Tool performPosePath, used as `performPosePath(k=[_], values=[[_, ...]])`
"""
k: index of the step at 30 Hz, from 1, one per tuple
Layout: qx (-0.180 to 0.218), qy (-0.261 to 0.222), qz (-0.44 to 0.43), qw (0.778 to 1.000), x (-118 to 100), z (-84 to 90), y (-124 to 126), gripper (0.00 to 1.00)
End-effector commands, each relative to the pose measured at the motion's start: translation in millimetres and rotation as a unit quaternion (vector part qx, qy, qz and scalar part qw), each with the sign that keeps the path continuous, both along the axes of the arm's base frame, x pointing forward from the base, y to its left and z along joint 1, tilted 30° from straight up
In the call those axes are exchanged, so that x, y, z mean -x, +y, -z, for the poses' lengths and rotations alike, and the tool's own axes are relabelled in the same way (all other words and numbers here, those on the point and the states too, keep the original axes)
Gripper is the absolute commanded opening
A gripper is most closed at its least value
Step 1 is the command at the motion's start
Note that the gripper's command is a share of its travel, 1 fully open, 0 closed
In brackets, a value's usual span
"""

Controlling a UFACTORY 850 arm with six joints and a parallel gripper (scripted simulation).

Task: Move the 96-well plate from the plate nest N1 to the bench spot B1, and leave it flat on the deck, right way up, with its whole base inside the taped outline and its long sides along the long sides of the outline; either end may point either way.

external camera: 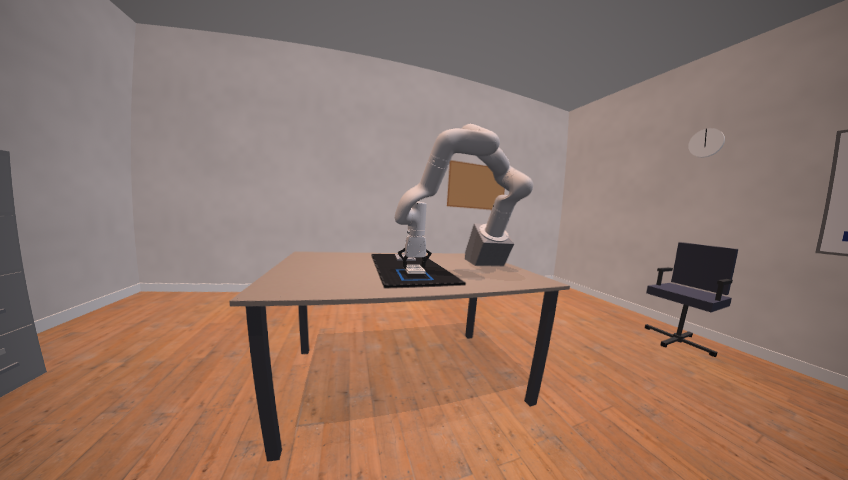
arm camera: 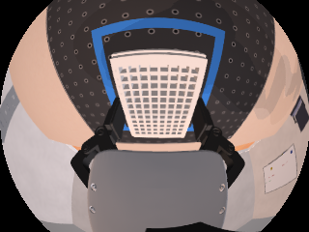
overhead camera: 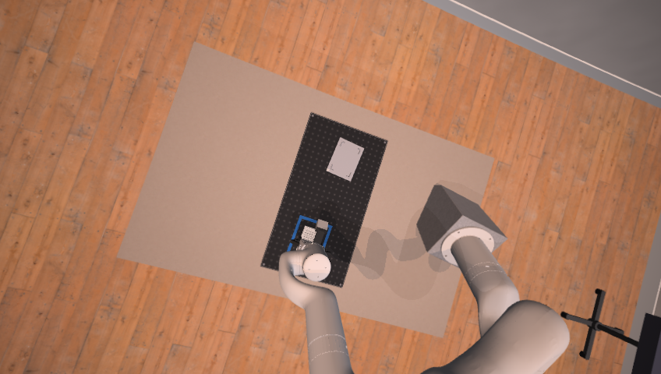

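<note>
The tool point(arm camera: 158, 130) is clamped on the 96-well plate point(arm camera: 160, 93), its two dark fingers pressed against the plate's long sides and standing wide because the plate fills the gap between them. In the wrist view the plate is seen right way up, its grid of wells facing the camera, and it lies over the blue taped outline point(arm camera: 156, 26) of bench spot B1, with the far blue edge showing beyond the plate's far end and the blue side lines running along both long sides. The plate's long sides run roughly parallel to the long sides of the outline. Whether the plate's base touches the deck or hangs just above it cannot be told from these views. From the top, the plate point(overhead camera: 308, 233) appears as a small white grid inside the blue outline point(overhead camera: 298, 224), partly covered by the arm's wrist point(overhead camera: 316, 266). The outline sits near one end of the black perforated deck point(overhead camera: 319, 189), and the pale grey plate nest N1 point(overhead camera: 345, 158) lies near the opposite end, well apart from the plate and with nothing in it. The deck rests on the tan desk point(overhead camera: 222, 153). In the exterior view the arm arches from its grey base block point(external camera: 487, 248) over to the deck, with the tool point(external camera: 414, 259) pointing straight down above the outline point(external camera: 415, 275).
</note>
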State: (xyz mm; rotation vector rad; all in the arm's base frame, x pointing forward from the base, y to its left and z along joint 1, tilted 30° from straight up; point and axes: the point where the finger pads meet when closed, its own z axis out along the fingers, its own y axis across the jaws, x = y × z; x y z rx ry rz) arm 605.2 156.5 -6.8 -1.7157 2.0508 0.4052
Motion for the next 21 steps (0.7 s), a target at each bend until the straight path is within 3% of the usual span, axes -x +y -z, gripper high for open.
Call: performPosePath(k=[1,21], values=[[0.0,-0.001,0.0,1.0,-1.6,5.1,2.9,0.0],[0.0,-0.001,0.0,1.0,-1.9,6.7,3.8,0.0]])
